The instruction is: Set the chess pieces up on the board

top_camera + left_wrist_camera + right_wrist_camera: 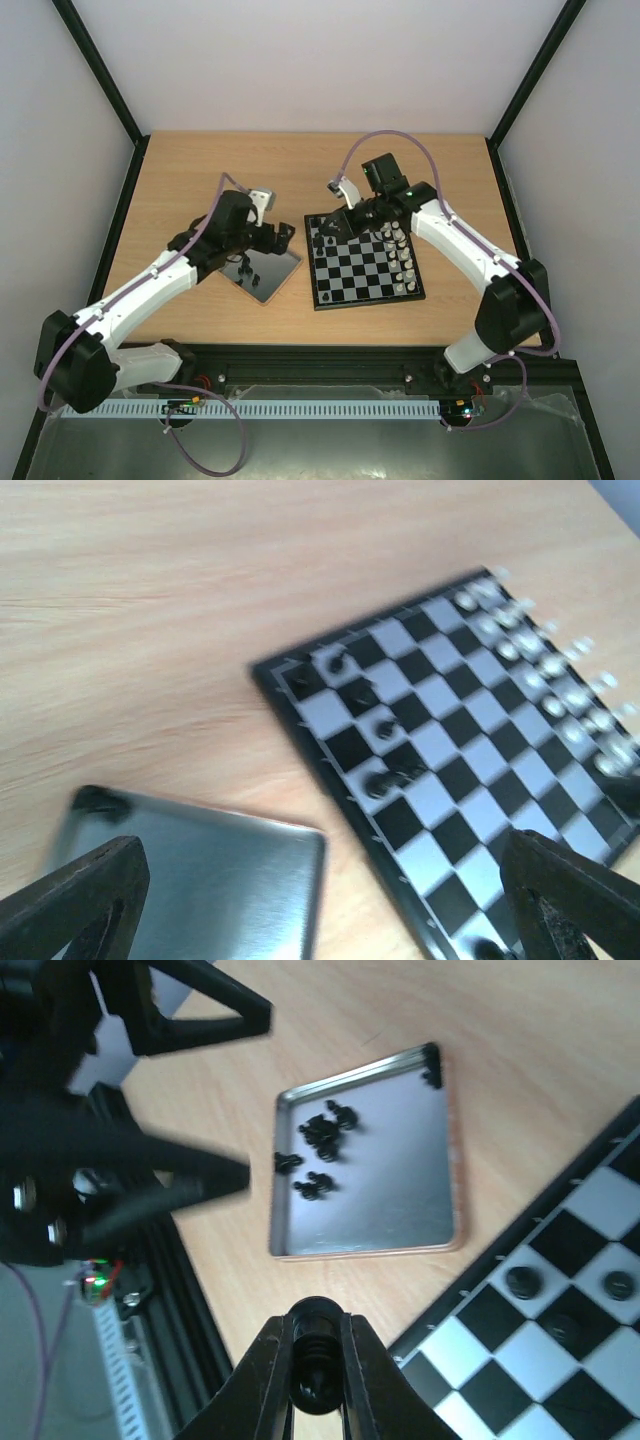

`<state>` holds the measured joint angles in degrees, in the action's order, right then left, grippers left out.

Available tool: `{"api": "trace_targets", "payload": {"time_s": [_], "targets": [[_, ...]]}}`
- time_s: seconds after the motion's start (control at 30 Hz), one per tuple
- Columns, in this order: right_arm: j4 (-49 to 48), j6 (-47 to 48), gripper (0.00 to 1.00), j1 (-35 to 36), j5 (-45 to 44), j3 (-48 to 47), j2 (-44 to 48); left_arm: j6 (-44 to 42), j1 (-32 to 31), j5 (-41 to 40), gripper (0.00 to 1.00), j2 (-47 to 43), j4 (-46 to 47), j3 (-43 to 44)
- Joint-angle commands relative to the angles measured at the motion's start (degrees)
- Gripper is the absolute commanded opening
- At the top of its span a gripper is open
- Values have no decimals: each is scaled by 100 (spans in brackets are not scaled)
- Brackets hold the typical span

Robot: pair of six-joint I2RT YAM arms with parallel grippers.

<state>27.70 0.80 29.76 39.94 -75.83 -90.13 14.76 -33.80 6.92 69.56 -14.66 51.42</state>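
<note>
Light wooden table point(200, 170), checkered board point(355, 277) lying flat on it, grey metal tray point(266, 279) just beside

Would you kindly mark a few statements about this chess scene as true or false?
1. The left pincer stands wide open. True.
2. The right pincer is empty. False: it is closed on a small black chess piece.
3. The shiny square metal tray holds only white pieces. False: black pieces lie in it.
4. The white chess pieces stand along the side of the black-and-grey checkered chessboard nearest the right arm. True.
</note>
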Motion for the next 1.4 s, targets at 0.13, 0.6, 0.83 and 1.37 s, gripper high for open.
{"api": "trace_targets", "payload": {"time_s": [0.13,0.6,0.83,1.37], "targets": [[-160,873,10,21,-1711,613,648,194,297,-1269,99,-676,-30,-274],[-554,1821,10,1078,-3440,1267,375,1059,722,-2713,99,-552,-309,-418],[-623,1806,9,1186,-3337,1202,-174,1293,779,-2960,99,-584,-397,-300],[-726,1633,11,1197,-3125,807,-997,957,788,-3155,99,-683,-470,-423]]}}
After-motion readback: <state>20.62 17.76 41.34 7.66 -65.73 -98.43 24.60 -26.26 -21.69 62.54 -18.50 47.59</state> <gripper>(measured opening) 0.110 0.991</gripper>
